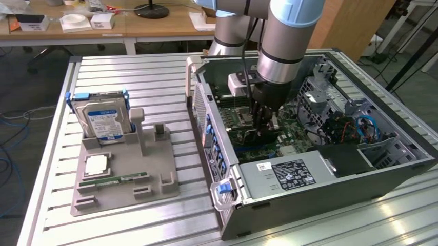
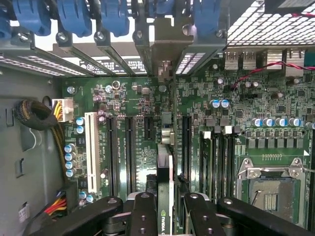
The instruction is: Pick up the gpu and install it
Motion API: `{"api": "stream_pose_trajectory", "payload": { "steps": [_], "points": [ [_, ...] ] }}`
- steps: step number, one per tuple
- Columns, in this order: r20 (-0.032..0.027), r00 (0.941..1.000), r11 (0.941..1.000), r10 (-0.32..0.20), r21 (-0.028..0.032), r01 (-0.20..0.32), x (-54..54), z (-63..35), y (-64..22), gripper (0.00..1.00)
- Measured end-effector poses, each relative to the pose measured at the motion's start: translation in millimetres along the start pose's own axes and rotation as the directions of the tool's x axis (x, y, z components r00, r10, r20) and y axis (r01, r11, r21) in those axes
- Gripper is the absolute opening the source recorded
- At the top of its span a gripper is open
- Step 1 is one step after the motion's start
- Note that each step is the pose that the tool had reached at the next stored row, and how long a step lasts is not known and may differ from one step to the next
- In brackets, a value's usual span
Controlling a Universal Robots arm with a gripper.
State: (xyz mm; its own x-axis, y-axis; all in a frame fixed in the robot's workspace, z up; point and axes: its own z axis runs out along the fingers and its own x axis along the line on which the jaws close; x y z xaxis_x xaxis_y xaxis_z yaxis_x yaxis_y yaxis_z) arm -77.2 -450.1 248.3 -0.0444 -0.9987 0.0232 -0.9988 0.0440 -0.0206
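We see the exterior view looking down obliquely from high up, well back, at the open computer case (image 1: 301,154). The wrist view looks straight down, close, onto the motherboard (image 2: 147,113). Both share the motherboard's slot area inside the case.

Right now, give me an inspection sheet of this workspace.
Surface: ribbed metal table, grey parts holder on it.
Job's things: gpu held edge-on over the motherboard, inside the open computer case.
Clutter: hard drive upright in the holder, memory stick lying flat in it.
Pincer: pincer closed on the gpu, down inside the case.
Cables: blue cables inside the case; yellow and black bundle beside the motherboard.
Surroundings: wooden desk behind the table, small boxes on it.
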Motion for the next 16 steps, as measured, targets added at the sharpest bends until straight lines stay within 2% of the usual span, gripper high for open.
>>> {"api": "stream_pose_trajectory", "payload": {
  "steps": [9, 16],
  "points": [
    [-0.0011, 0.9998, 0.9998, 0.018, -0.0004, -0.018, 0.6, 1.4, 0.0, 0.26],
    [-0.0029, 0.9997, 0.9996, 0.025, 0.0116, -0.024, 0.5, 8.8, 0.2, 0.26]
  ]
}}
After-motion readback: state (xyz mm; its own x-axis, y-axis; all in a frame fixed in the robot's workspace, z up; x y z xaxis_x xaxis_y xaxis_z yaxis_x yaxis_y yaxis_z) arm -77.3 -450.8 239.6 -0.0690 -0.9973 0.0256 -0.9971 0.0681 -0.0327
